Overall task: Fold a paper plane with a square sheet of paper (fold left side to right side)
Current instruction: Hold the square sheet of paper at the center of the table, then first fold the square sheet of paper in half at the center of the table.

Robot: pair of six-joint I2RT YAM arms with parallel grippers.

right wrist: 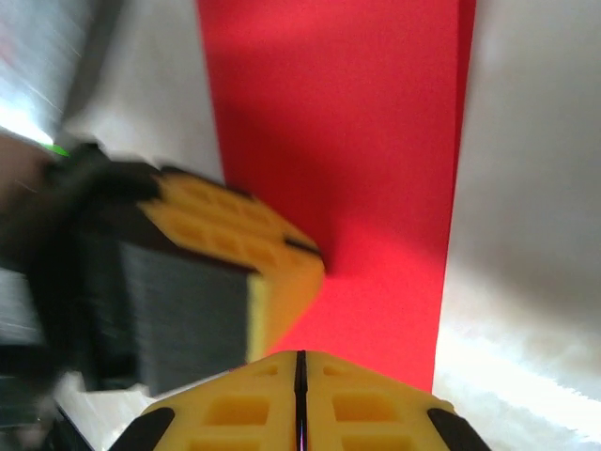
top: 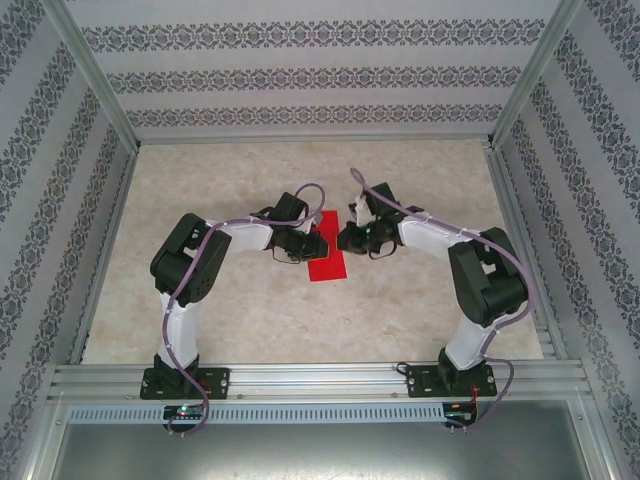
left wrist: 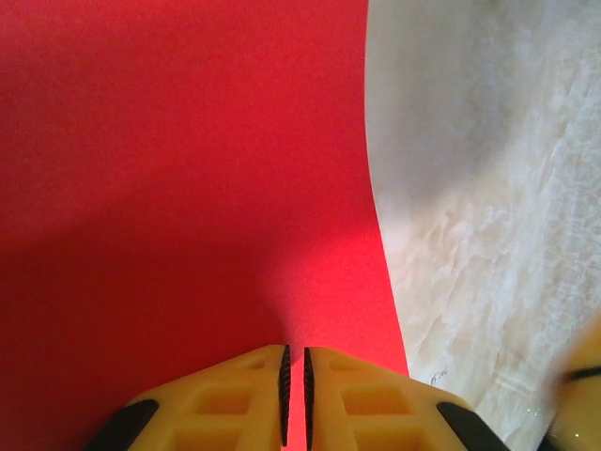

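The square sheet of paper (top: 327, 262) lies flat on the table (top: 430, 310) between the two arms, under the left gripper (top: 306, 246). In the overhead view it reads as an upright rectangle, longer than it is wide. In the left wrist view that gripper's (left wrist: 294, 366) yellow, ribbed fingers stand almost together, with only a thin slit between their black pads. The tips sit low over the red surface (left wrist: 188, 188); I cannot tell whether any paper is nipped between them. The right gripper (right wrist: 300, 362) has its fingers pressed fully together. It hovers over the paper's middle, just beside the left gripper's finger (right wrist: 282, 254), which touches the red strip (right wrist: 376, 141). The paper is matte, smooth and bright red with straight, clean edges. The tabletop around it is pale, with a marbled, cloudy pattern.
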